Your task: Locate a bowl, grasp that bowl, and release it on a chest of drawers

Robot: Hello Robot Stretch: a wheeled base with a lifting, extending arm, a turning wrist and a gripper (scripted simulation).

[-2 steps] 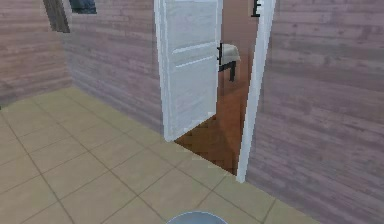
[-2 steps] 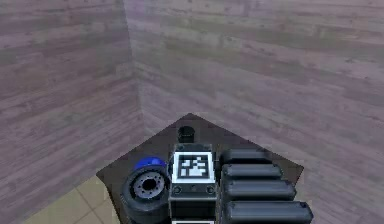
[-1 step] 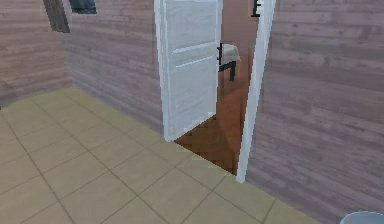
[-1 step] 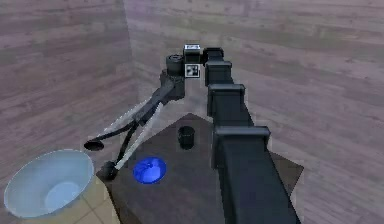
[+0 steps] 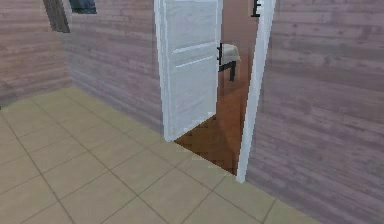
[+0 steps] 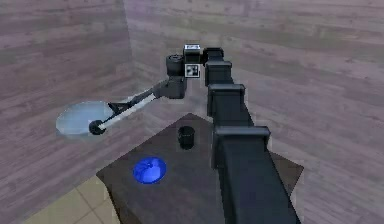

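— When hunting for the bowl (image 6: 78, 118), where to look?

— Left of centre in the arm side view. Pale, round, shallow. Hangs at the far end of the gripper (image 6: 100, 124), clear of the surface (image 6: 190, 178), with only wall (image 6: 60, 60) behind.

— Held, then?

— Held by the gripper, yes. As for finger spacing, cannot tell.

— And tracing the arm (image 6: 240, 150)?

— Rises as a dark square bar from the bottom edge, right of centre, up to two white squares (image 6: 192, 58) near the top middle. Turns left from there, then slants down-left through a dark gripper body into thin fingers (image 6: 130, 106) ending at the bowl's right rim.

— On the surface?

— Dark brown, across the lower part of the frame. Carries a bright blue blob (image 6: 150, 170) at lower left of centre and a small dark cup (image 6: 186, 135) up and to the right of it, just beside the arm. Both lower in the frame than the bowl and to its right.

— And looking ahead?

— White door (image 5: 190, 65) ajar at upper centre of the forward view, doorway (image 5: 232, 110) to its right. Beyond, reddish wood floor (image 5: 215, 138) and a dark-legged seat (image 5: 228, 55) with a pale cushion, upper right of centre. Either side, plank walls (image 5: 320, 120); over the lower left, beige tiles (image 5: 80, 170).
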